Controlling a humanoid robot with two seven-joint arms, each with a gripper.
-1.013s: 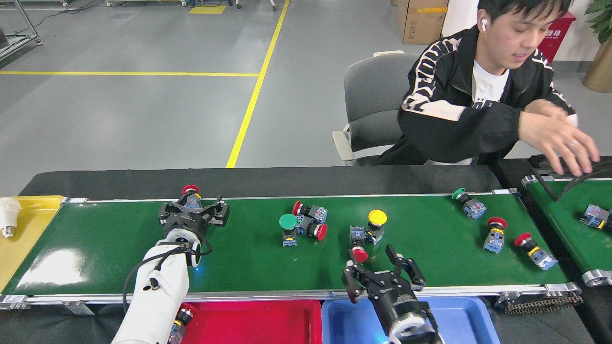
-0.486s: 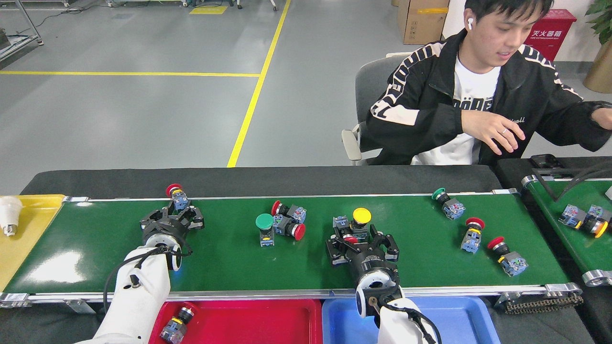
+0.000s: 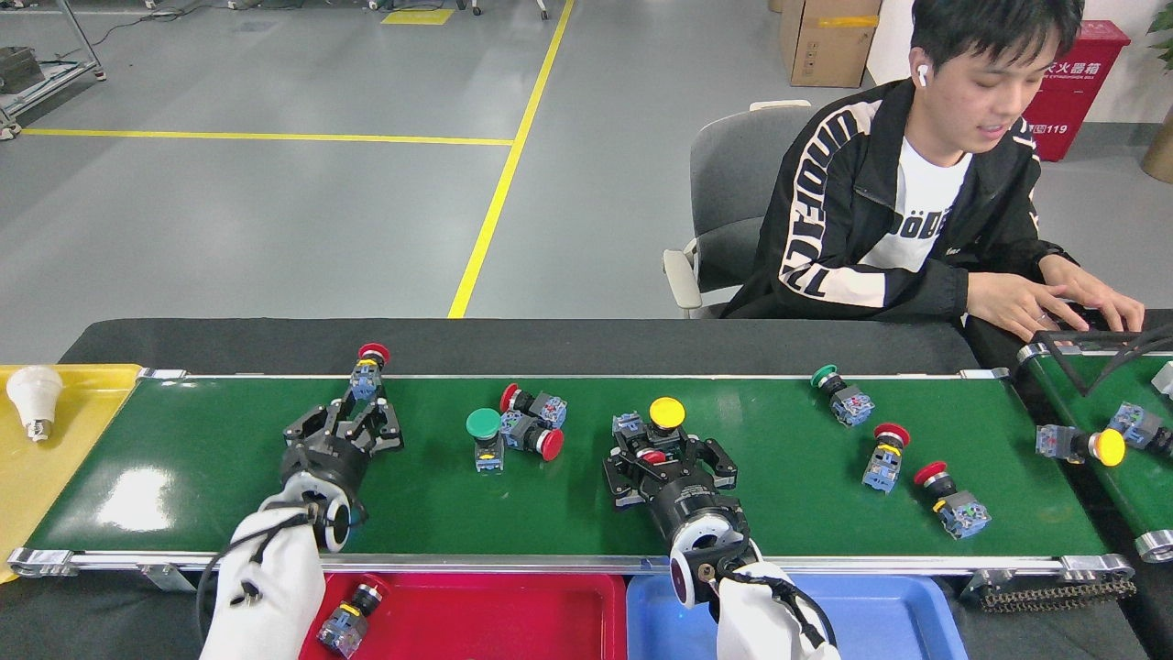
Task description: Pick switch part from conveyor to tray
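Note:
Several switch parts lie on the green conveyor. One with a red cap stands by the far rail, and my left gripper is nearly closed just in front of it, fingertips at its blue body. My right gripper is closing low over the belt's middle, straddling a red-capped switch part. A yellow-capped one lies right behind it. The red tray sits below the near rail and holds one switch part.
More switch parts lie left of centre and to the right. A blue tray adjoins the red one. A yellow tray holds a bulb. A seated person's hands rest by the second belt.
My right gripper has gone from the near rail out over the red-capped switch part at mid-belt. The left gripper's fingers have narrowed. Most parts drifted left. The person brought both hands down.

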